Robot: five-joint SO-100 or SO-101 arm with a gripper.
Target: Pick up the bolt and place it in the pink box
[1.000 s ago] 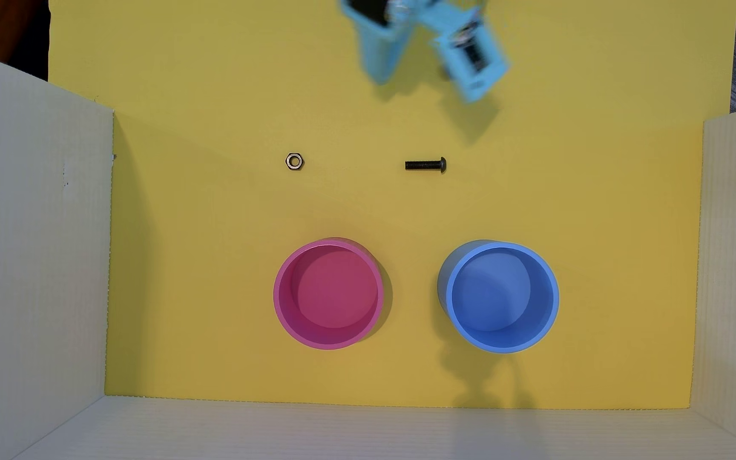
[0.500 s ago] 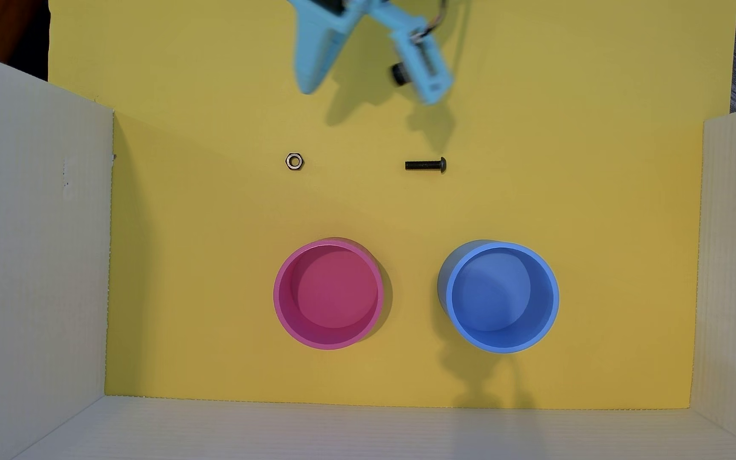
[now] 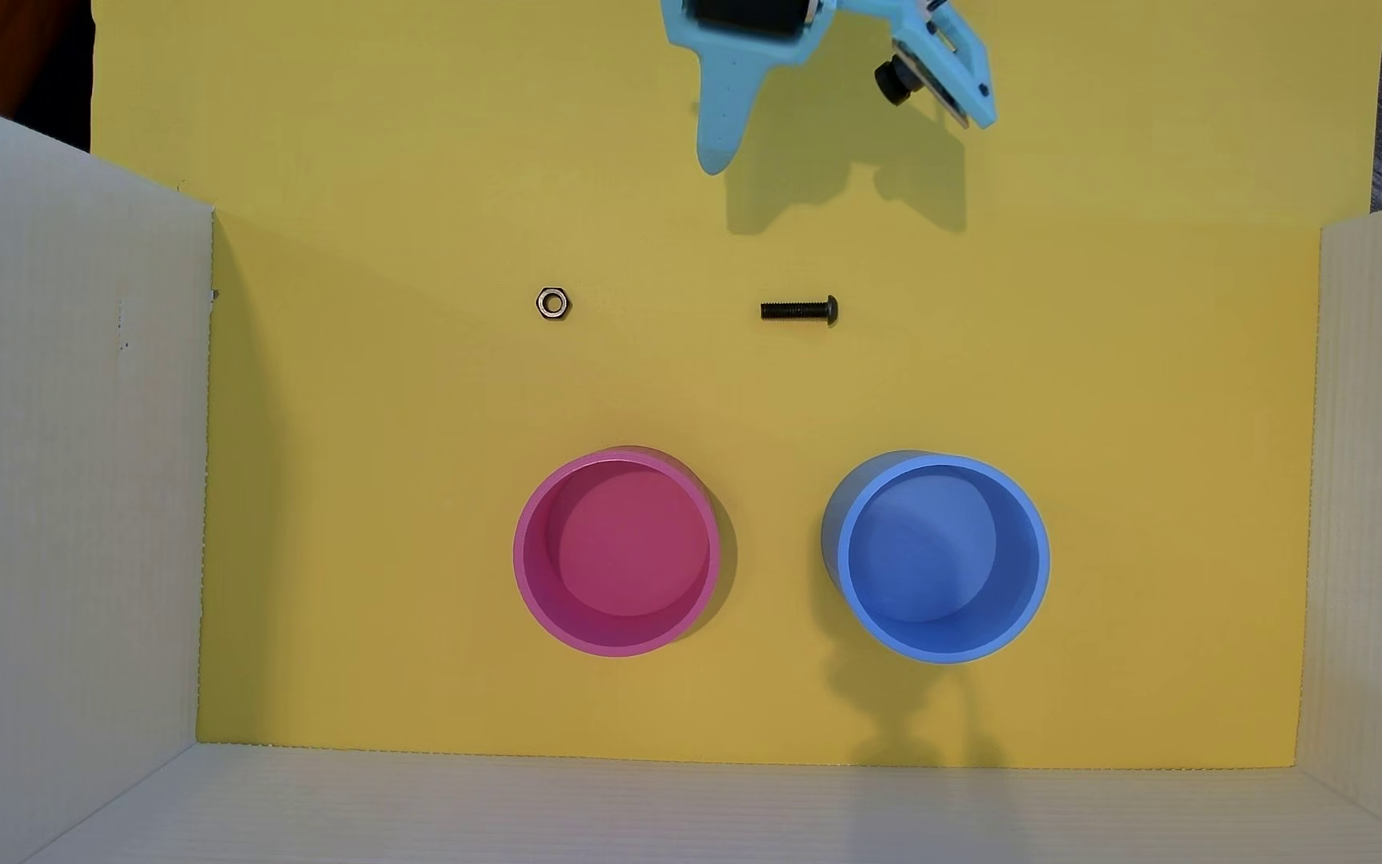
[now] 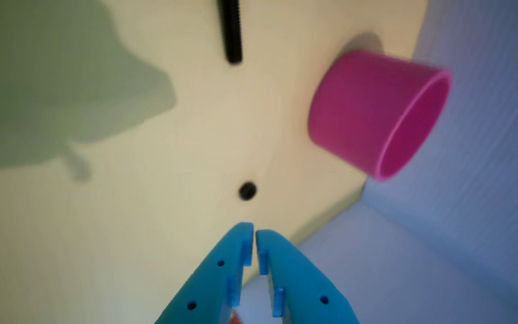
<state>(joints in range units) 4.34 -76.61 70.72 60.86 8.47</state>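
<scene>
The black bolt (image 3: 800, 311) lies flat on the yellow floor, head to the right in the overhead view. In the wrist view only its threaded shaft (image 4: 230, 31) shows at the top edge. The pink box (image 3: 518, 555) stands empty below and left of the bolt, and its side wall (image 4: 353, 112) shows in the wrist view. My light-blue gripper (image 3: 713, 162) hangs at the top of the overhead view, above and left of the bolt and well apart from it. In the wrist view the gripper (image 4: 254, 231) is shut with nothing in it.
A silver hex nut (image 3: 552, 303) lies left of the bolt and appears as a dark blob (image 4: 247, 191) just beyond my fingertips. An empty blue cup (image 3: 1045, 558) stands right of the pink box. White cardboard walls (image 3: 64, 498) close the left, right and bottom sides.
The gripper swung left across the top of the overhead view, then back right, turning at the wrist. Bolt, nut and both cups have not moved.
</scene>
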